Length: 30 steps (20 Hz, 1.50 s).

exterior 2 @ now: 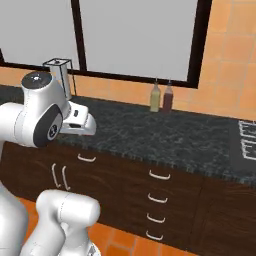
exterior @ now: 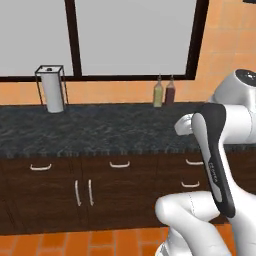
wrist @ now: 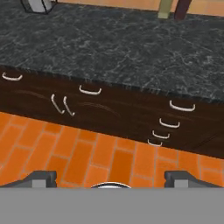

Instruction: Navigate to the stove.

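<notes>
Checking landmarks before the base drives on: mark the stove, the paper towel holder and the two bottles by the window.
stove (exterior 2: 248, 141): right base view, on its grey grate at the frame's right edge.
paper towel holder (exterior: 53, 93): left base view, on the white roll.
two bottles (exterior: 158, 94): left base view, on the yellowish bottle's body; the dark one stands beside it.

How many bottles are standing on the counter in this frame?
2. A yellowish-green bottle and a dark red bottle stand side by side at the back of the dark speckled counter, against the wall below the window. The arm could hide others.

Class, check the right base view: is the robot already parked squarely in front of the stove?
No: the stove sits at the far right edge, beyond the counter.
</notes>
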Available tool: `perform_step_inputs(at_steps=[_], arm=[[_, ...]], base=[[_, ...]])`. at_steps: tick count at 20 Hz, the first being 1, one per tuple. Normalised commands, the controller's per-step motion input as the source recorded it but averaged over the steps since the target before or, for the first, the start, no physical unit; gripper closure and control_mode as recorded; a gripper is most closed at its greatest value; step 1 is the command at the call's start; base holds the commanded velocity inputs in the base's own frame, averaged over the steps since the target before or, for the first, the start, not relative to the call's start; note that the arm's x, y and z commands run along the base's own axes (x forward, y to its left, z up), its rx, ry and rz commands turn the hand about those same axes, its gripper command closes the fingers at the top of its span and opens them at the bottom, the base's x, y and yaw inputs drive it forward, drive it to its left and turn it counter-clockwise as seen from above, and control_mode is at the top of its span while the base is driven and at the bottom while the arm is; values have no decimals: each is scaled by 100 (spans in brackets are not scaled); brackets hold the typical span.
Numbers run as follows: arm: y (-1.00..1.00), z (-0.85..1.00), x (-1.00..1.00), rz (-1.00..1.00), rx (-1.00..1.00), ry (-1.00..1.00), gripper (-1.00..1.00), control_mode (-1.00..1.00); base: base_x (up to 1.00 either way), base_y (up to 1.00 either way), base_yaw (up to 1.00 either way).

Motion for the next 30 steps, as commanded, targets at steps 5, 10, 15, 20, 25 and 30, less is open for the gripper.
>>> perform_step_inputs(at_steps=[5,10,15,20,25,30], arm=[[0,0,0,0,0,0,-100,100],[0,0,0,0,0,0,-100,100],[0,0,0,0,0,0,-100,100],[0,0,0,0,0,0,-100,100],[0,0,0,0,0,0,-100,100],[0,0,0,0,0,0,-100,100]], base=[[0,-100,-29],[0,-100,-8],[31,-100,-1],[55,-100,0],[48,-100,-1],[94,-44,-3]])
